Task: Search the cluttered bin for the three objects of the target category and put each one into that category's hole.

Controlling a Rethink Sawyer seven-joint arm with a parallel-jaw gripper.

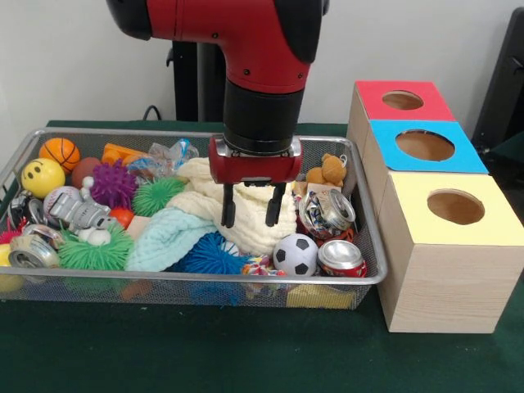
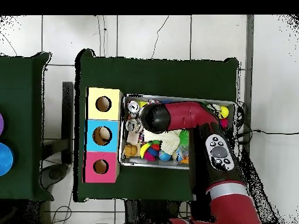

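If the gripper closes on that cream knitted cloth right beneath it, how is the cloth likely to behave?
The cream cloth lies bunched in soft folds, so it will probably drape and sag, not lift stiffly. It spreads among the clutter, touching the soccer ball, so a pull may drag or roll neighbours. The open gripper would likely pinch only a fold.

The arm (image 1: 246, 37) is glossy red, rounded and thick, with black sections at its joints. A black cylindrical wrist (image 1: 262, 115) runs down from the red shell into a flat red block edged with a silvery band. Below it hangs the gripper (image 1: 252, 209), whose two slim black jaws have a gap between them. From overhead, a grey oval panel (image 2: 219, 150) with dark round buttons sits on a black section of the arm.
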